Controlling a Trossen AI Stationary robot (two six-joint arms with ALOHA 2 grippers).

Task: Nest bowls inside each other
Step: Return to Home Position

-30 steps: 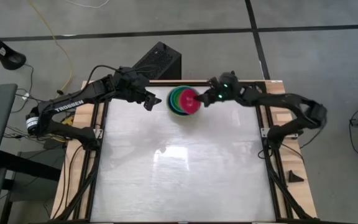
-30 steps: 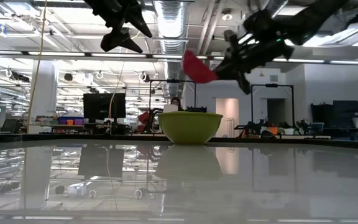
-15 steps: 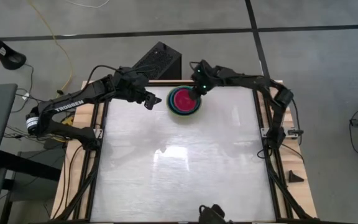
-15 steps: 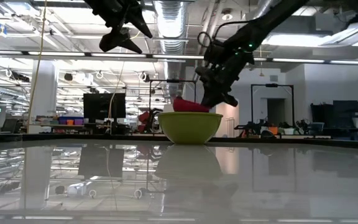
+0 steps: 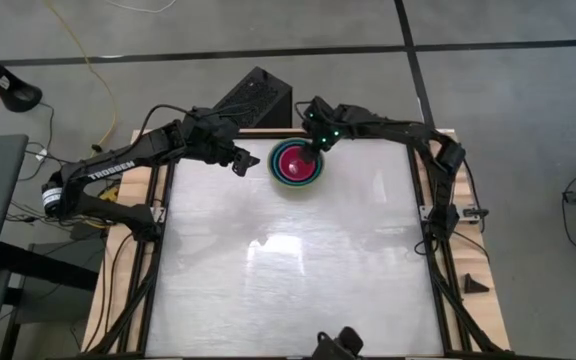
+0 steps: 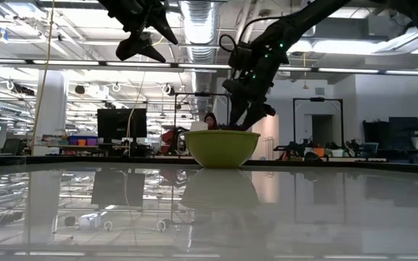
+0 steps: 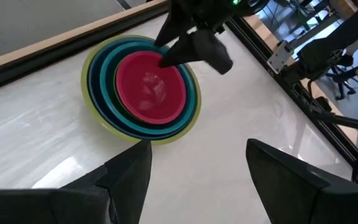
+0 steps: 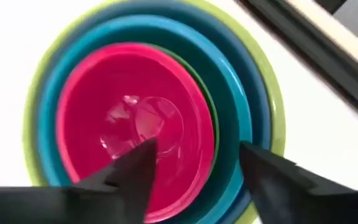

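The bowls [image 5: 296, 163] stand nested as one stack at the middle of the table's far edge. The olive-green bowl [image 6: 222, 148] is outermost and rests on the table. Inside it come light blue, teal and a thin green rim, with the magenta-pink bowl [image 8: 129, 118] innermost and level. My right gripper [image 8: 194, 168] is open and points steeply down over the stack's right side. One finger is over the pink bowl's inside, the other over the blue rims. My left gripper [image 5: 240, 165] hangs open, raised, just left of the stack.
A black box [image 5: 258, 98] stands just beyond the table's far edge, behind the stack. The wide white tabletop [image 5: 288, 270] stretches from the stack toward the near edge. Wooden rails [image 5: 430, 200] run along both sides of the table.
My right gripper carried the pink bowl, tilted, toward the table's left over the stack and tipped to point down. The bowl sank level into the stack. The gripper then opened and let it go. My left gripper kept still.
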